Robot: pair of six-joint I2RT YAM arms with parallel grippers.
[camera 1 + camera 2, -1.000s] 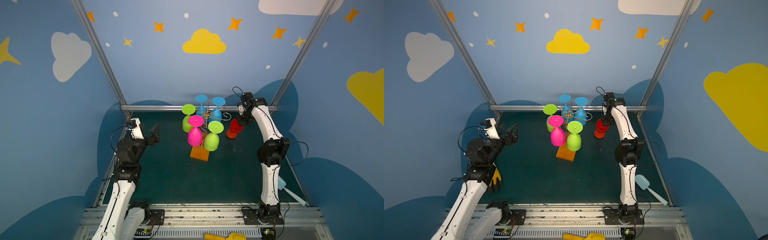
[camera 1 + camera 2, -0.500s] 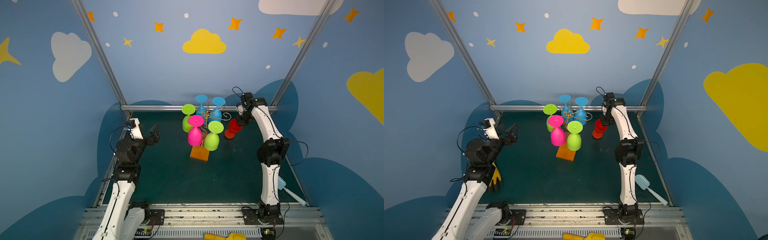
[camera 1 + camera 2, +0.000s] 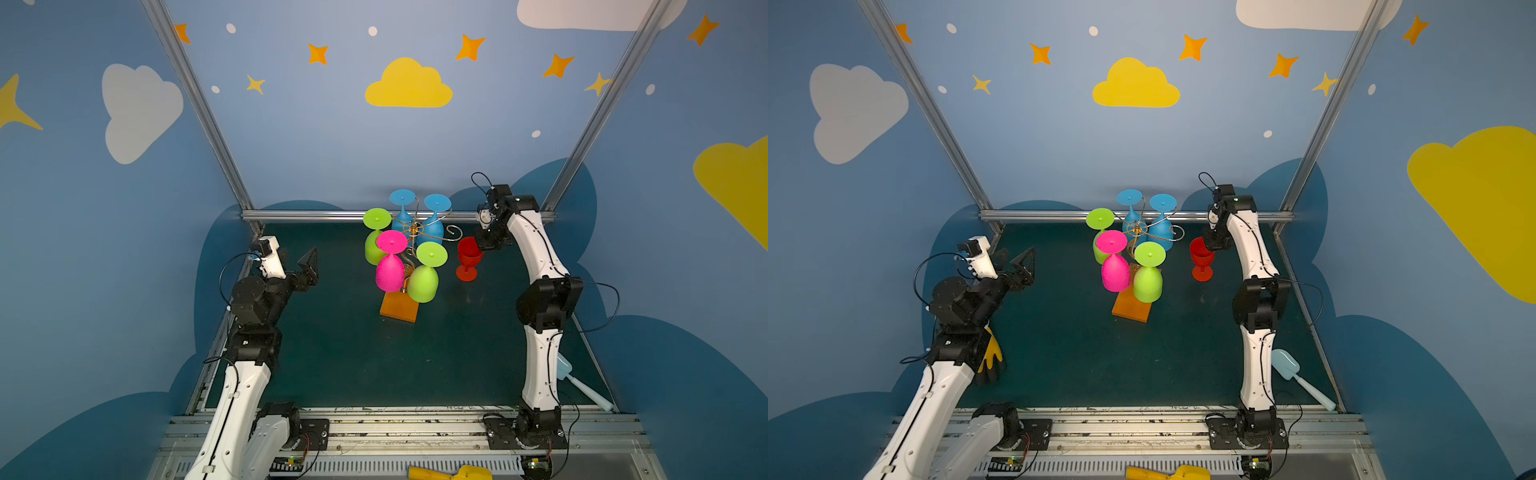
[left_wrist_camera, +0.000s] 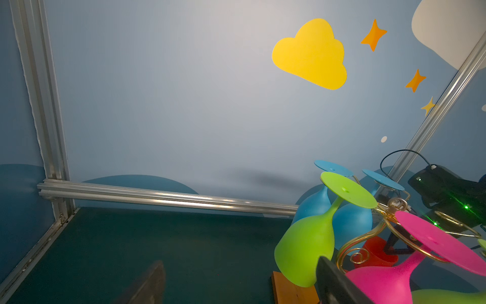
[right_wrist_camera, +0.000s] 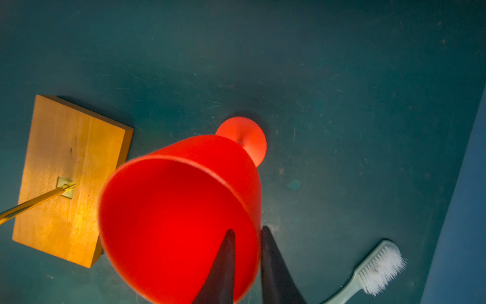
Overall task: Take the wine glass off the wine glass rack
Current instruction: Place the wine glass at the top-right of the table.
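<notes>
Red wine glass [image 3: 468,257] stands upright on the counter [image 3: 353,353], off the wine glass rack [image 3: 399,309]; right gripper [image 5: 247,230] straddles its rim, grip impossible to tell; spread wide, then lift straight up; left gripper [image 3: 1016,261] gapes, idle.

Both arms match: glossy white shells on the long links of the left arm [image 3: 243,390] and right arm [image 3: 538,374], chunky matte-black joint housings [image 3: 546,301] in between, and black base plates [image 3: 496,432] with silver screws. Thin black cables [image 3: 606,307] loop off the elbows and wrists. The left gripper [image 3: 1018,254] has black wedge-shaped fingers [image 3: 1027,264] with a white camera block [image 3: 272,259] behind it.
</notes>
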